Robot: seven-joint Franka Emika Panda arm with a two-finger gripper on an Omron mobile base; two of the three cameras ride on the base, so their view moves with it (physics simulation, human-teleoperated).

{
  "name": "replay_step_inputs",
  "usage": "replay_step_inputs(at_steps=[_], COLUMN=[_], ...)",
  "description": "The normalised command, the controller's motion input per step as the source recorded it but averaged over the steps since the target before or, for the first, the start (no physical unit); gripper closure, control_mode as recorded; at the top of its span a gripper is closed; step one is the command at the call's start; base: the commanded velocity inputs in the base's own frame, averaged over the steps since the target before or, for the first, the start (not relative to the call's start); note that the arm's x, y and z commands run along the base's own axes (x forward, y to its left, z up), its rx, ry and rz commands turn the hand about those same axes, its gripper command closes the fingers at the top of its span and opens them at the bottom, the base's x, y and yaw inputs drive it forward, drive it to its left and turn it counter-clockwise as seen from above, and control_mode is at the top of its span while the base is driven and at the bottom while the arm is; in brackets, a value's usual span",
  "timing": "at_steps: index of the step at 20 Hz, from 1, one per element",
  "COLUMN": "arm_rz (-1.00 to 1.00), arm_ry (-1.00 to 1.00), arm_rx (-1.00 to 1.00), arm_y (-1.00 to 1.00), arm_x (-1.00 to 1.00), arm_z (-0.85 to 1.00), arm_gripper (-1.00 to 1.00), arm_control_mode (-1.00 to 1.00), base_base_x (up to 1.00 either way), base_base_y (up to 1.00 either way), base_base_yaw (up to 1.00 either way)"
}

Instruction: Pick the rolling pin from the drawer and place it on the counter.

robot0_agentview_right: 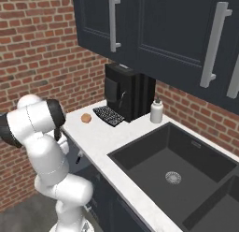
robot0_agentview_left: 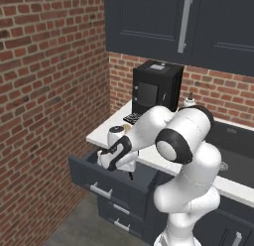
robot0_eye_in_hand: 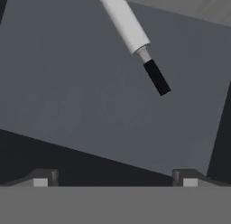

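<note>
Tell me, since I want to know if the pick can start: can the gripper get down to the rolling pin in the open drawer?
Not yet: the drawer must come out further. The gripper is open above the pulled-out drawer, and the rolling pin lies on its floor, its far end under the counter's edge. It sits off-centre, so the hand must shift too.

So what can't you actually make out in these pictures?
- Slim grey-white rolling pin with black handle: the counter's edge hides its far end in the hand view.
- Dark slate-grey open drawer: the white arm hides its inside in the left base view.
- Small round brown thing on the white counter: too small to identify.
</note>
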Motion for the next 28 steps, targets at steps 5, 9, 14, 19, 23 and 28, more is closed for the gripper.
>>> replay_step_inputs(at_steps=[5, 9, 14, 19, 23, 28], arm_rz=[0.00, 0.00, 0.02, 0.02, 0.00, 0.00], arm_ry=[0.00, 0.00, -0.03, -0.23, -0.24, -0.26], arm_rx=[0.00, -0.02, -0.08, -0.10, -0.01, 0.00], arm_y=[0.37, 0.57, 0.76, 0.75, 0.22, 0.00], arm_x=[-0.36, -0.96, -1.00, -0.90, -0.29, -0.07], arm_z=[-0.45, 0.00, 0.33, 0.75, 0.94, 1.00], arm_gripper=[-1.00, -1.00, -1.00, -1.00, -1.00, -1.00], arm_control_mode=[-1.00, -1.00, -1.00, -1.00, -1.00, -1.00], base_base_x=[0.00, 0.00, 0.00, 0.00, 0.00, 0.00], base_base_y=[0.00, 0.00, 0.00, 0.00, 0.00, 0.00], base_base_yaw=[0.00, 0.00, 0.00, 0.00, 0.00, 0.00])
